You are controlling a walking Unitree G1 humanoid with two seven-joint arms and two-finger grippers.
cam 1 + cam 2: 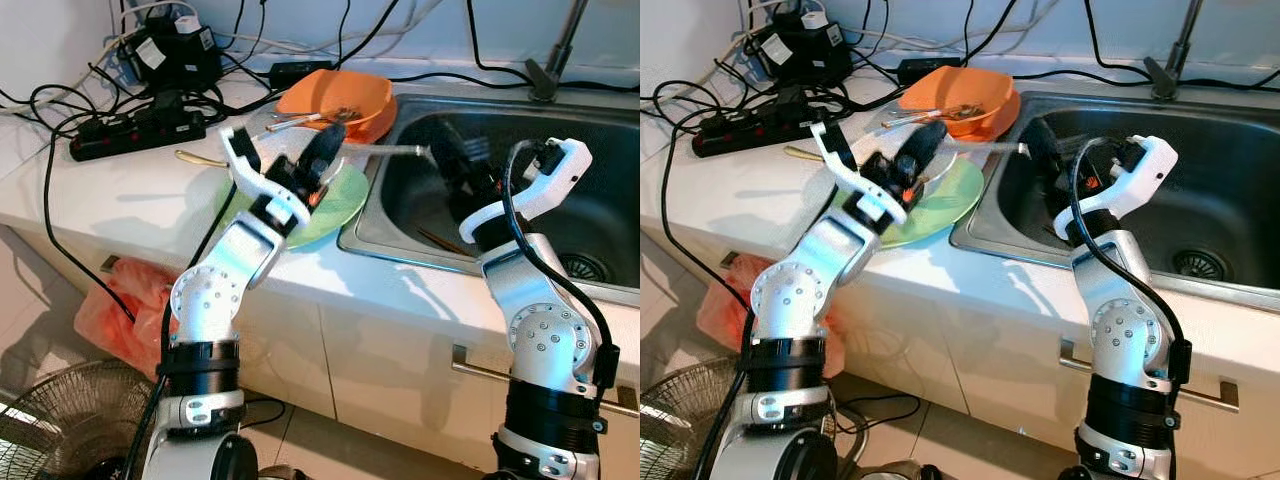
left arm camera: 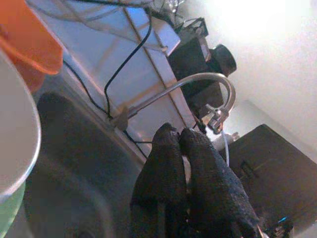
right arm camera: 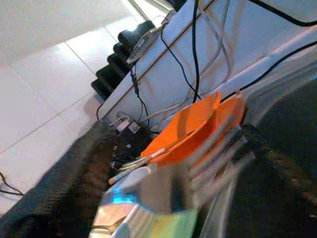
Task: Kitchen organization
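Observation:
A silver fork [image 1: 390, 150] hangs level over the sink's left rim. My left gripper [image 1: 337, 142] is above the green plate [image 1: 345, 205], its fingers pressed together at the handle's end; the left wrist view shows those fingertips [image 2: 171, 144] shut with a pale sliver between them. My right gripper [image 1: 455, 160] is over the sink basin [image 1: 400, 200]. Its fingers stand apart in the right wrist view, with the fork's tines [image 3: 223, 148] blurred between them. An orange bowl [image 1: 335, 97] holding more cutlery sits behind the plate.
A power strip [image 1: 140, 125], adapters and tangled black cables crowd the back left of the counter. A gold spoon [image 1: 200, 158] lies beside the plate. The faucet [image 1: 555, 55] rises behind the sink. On the floor is a fan [image 1: 60, 420], and a red bag [image 1: 120, 310] hangs from a cabinet handle.

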